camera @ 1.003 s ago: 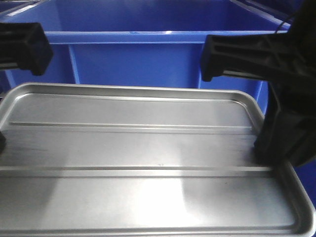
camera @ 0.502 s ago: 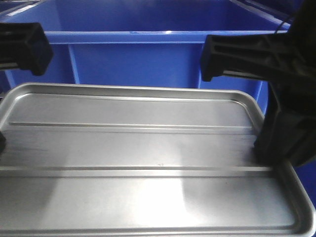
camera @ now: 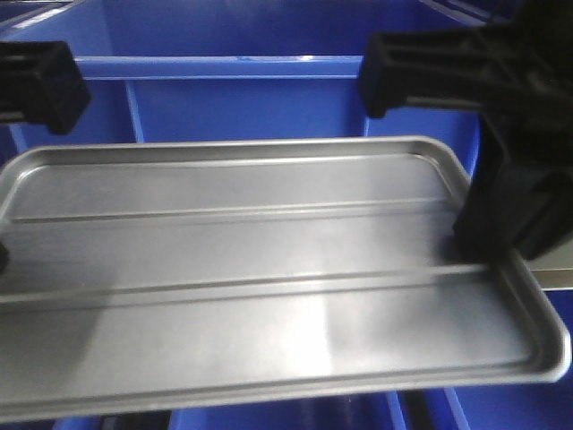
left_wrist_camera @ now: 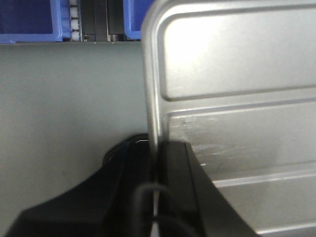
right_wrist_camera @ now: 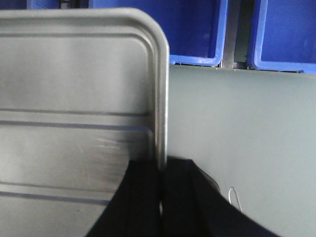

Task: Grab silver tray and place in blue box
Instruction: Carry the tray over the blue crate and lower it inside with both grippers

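Observation:
The silver tray (camera: 269, 296), shallow with two long ridges, is held between both grippers and fills the front view. It hangs in front of the blue box (camera: 242, 67), whose thick rim and ribbed wall rise behind it. My left gripper (left_wrist_camera: 157, 148) is shut on the tray's left rim (left_wrist_camera: 149, 89); in the front view only its black body shows at the left edge. My right gripper (right_wrist_camera: 162, 165) is shut on the tray's right rim (right_wrist_camera: 160, 98), and shows in the front view (camera: 488, 242) at the tray's right side.
The grey table surface (left_wrist_camera: 69, 98) lies under the tray in both wrist views (right_wrist_camera: 237, 138). Narrower blue bins (right_wrist_camera: 197, 29) (right_wrist_camera: 286, 34) (left_wrist_camera: 24, 19) stand along its far edge. A thin wire loop (right_wrist_camera: 234, 197) lies beside the right gripper.
The tray has shifted slightly with both grippers. Its near edge now shows, with blue beneath it, and its far edge sits higher against the blue box wall.

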Action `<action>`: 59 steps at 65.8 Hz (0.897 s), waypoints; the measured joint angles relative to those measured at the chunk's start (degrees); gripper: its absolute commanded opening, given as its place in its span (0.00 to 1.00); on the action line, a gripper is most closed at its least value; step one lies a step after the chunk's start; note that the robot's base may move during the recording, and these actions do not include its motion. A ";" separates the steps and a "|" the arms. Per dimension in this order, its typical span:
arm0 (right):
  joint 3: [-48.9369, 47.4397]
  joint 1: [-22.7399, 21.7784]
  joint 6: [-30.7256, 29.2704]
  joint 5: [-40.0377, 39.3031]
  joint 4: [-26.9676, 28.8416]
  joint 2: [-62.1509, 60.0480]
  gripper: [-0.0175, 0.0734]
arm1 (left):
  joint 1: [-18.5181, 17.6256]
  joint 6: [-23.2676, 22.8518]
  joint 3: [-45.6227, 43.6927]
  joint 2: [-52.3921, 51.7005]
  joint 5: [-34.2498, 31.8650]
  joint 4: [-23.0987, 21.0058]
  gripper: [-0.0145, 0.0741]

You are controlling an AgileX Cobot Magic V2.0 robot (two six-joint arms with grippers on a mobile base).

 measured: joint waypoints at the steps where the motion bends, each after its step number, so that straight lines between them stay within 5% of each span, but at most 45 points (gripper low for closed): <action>1: -0.39 -0.37 -0.71 0.21 0.27 0.00 0.26 | 0.60 0.76 -0.18 0.00 -0.28 -0.40 0.15; 25: -11.61 -11.33 -18.32 0.83 5.33 3.90 0.26 | 16.09 22.59 -8.14 1.92 -5.36 -7.59 0.15; 59: -39.59 -23.24 -31.68 1.86 7.10 21.10 0.26 | 31.82 43.70 -36.26 19.56 -3.84 -11.26 0.15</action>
